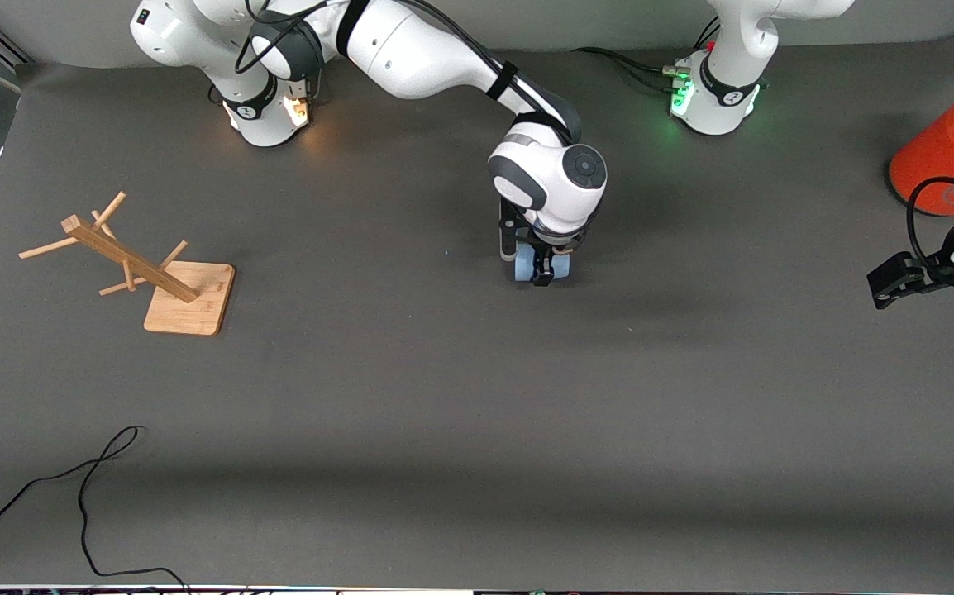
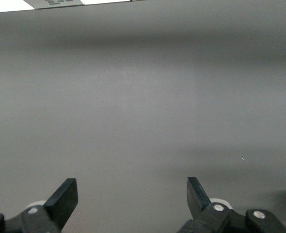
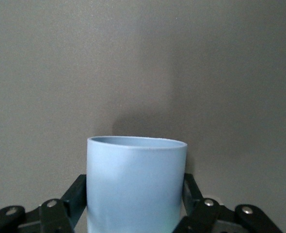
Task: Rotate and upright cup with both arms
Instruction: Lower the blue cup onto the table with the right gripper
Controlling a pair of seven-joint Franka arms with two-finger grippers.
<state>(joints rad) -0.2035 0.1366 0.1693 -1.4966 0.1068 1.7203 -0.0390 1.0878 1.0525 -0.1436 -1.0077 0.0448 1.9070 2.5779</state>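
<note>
The light-blue cup (image 1: 527,268) is at the middle of the table, mostly hidden under my right gripper (image 1: 540,271). In the right wrist view the cup (image 3: 135,184) fills the gap between the two black fingers (image 3: 77,194), which press on its two sides. It is low, at the table's surface, and its rim shows in the right wrist view. My left gripper (image 1: 890,285) is open and empty at the left arm's end of the table, well away from the cup. In the left wrist view the left gripper (image 2: 132,194) has only bare table ahead of it.
A big orange-red can (image 1: 940,153) with a grey top stands at the left arm's end, close to the left arm's wrist. A wooden peg rack (image 1: 146,268) on a square base stands at the right arm's end. A black cable (image 1: 84,496) lies near the front edge.
</note>
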